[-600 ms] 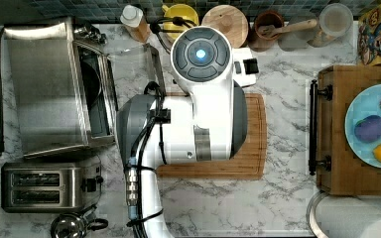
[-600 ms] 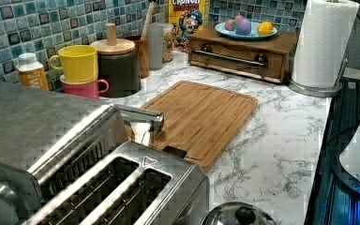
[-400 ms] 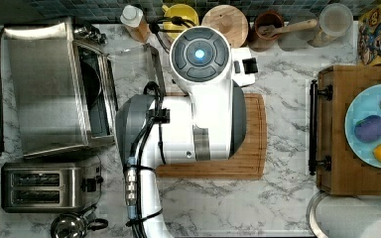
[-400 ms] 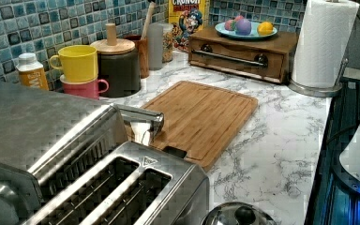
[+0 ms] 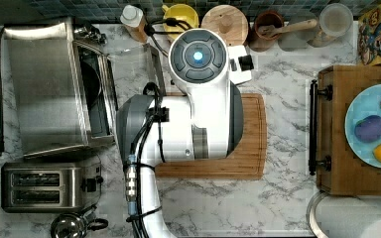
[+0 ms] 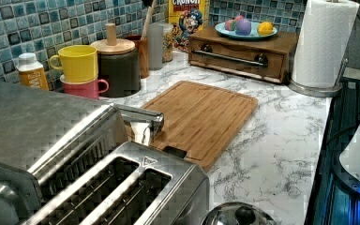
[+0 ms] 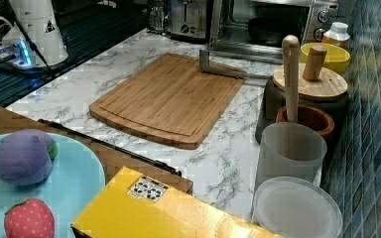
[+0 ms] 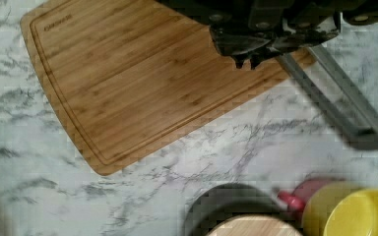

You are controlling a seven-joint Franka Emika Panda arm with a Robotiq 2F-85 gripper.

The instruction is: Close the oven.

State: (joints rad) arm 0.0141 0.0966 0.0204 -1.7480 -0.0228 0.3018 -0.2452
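The right view shows the oven [image 7: 273, 22] open; the gripper [image 8: 248, 61] looks narrowly closed well above its handle [image 8: 334, 105].

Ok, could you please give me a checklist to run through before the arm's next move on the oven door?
1. Oven door is down flat and needs closing: ok.
2. Door handle has nothing lying on it: ok.
3. Hand is well above the handle in the wrist view: ok.
4. Hand touches the handle: no.
5. Yellow mug stands to the side of the door, likely outside its upward swing: ok.
6. Nothing juts out of the oven opening in the right view: ok.
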